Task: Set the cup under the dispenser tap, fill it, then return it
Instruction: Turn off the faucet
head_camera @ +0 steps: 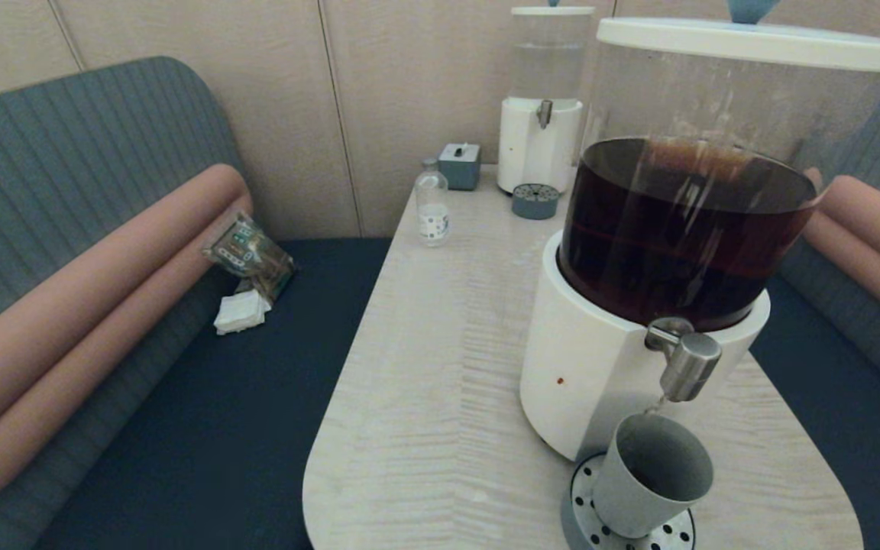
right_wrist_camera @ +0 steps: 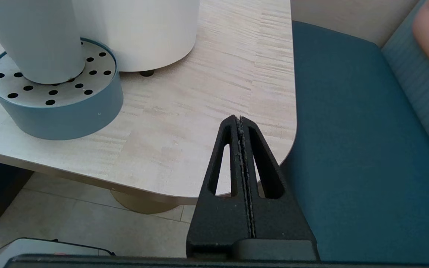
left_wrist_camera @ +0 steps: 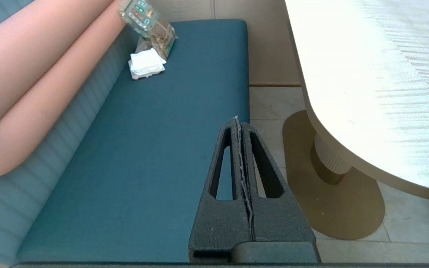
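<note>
head: cup [head_camera: 650, 477] under dispenser tap [head_camera: 686, 365] | wrists only: left pincer [left_wrist_camera: 238, 120], right pincer [right_wrist_camera: 238, 120] pressed together

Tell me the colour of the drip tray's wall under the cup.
Muted blue drip tray, clearest in the right wrist view.

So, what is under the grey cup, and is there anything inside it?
The cup stands on a round perforated drip tray, below the dispenser tap. The tray part beneath its base is covered. Its visible inner wall looks bare; its bottom cannot be seen.
</note>
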`<state>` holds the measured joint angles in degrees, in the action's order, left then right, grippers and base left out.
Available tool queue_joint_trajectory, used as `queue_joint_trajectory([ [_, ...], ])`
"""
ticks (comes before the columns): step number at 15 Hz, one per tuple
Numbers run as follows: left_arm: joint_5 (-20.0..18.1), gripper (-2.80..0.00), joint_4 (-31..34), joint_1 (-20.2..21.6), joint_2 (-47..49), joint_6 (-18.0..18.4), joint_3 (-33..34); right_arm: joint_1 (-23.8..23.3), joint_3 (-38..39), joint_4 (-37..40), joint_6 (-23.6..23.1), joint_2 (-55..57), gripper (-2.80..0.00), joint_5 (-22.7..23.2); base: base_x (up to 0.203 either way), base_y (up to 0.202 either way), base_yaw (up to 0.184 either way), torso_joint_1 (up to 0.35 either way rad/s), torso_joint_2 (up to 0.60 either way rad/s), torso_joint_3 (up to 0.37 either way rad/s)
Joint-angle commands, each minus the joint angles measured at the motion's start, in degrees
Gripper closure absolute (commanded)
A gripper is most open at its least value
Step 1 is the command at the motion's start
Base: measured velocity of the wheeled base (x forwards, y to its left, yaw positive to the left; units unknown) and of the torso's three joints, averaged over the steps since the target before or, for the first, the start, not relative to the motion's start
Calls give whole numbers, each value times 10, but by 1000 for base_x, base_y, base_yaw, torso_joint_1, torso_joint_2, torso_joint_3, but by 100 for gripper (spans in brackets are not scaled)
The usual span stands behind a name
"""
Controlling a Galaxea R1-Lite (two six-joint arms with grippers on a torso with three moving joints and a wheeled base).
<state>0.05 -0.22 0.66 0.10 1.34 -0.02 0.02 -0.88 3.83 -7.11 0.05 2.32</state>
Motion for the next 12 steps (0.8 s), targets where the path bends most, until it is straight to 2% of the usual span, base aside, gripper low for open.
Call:
queue_joint_trajectory([
  [1, 0, 0, 0, 0, 1, 0, 0, 0, 0, 2, 1, -3, 0, 1, 0, 0, 0, 0, 0, 0],
  [9, 1, 0, 0, 0, 0, 1, 0, 1, 1, 1, 3, -4, 0, 1, 0, 0, 0, 0, 0, 0],
  [11, -1, 0, 3, 0, 0, -2, -26, 0, 1, 1, 3, -3, 0, 1, 0, 0, 0, 0, 0, 0],
  [12, -5, 0, 13, 0, 4, -1, -62, 0, 1, 1, 3, -3, 0, 1, 0, 0, 0, 0, 0, 0],
])
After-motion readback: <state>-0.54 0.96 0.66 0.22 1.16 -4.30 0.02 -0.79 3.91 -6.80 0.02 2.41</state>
